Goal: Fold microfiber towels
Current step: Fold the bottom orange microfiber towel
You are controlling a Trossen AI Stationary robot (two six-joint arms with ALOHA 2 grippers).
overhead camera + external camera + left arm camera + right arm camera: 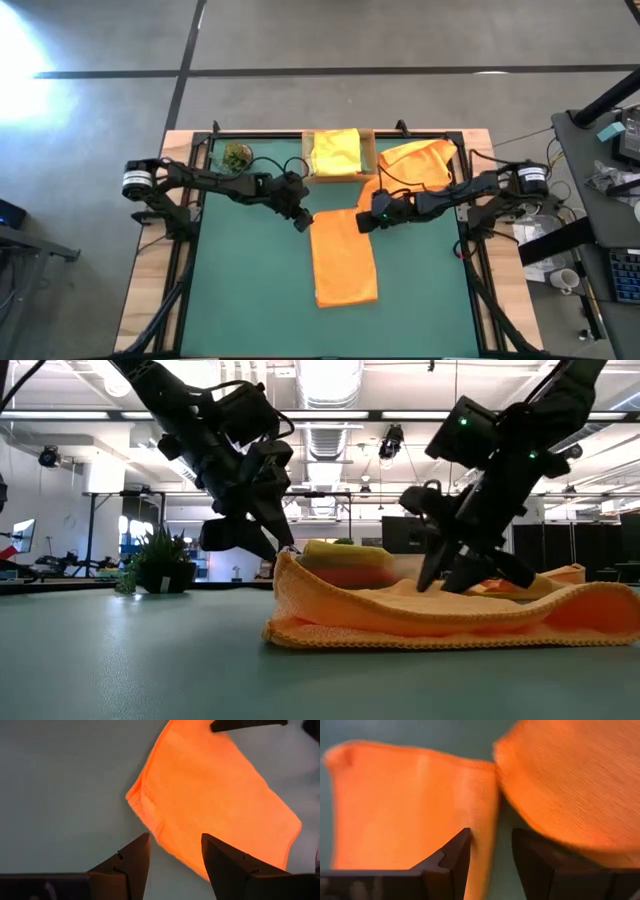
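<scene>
Orange towel (344,265) flat — both grippers (303,222) (366,222) seemingly open above its far corners.

Bright glare is washing out the floor (30,45) at the overhead view's upper left. Ceiling lights (330,380) are glowing in the low view. Both wrist views are looking soft and blurred.

Folded orange towel (344,262) lies flat mid-mat.

orange towel (344,265); yellow towel (336,152); green table mat (250,290); tan tray (369,160)
</scene>
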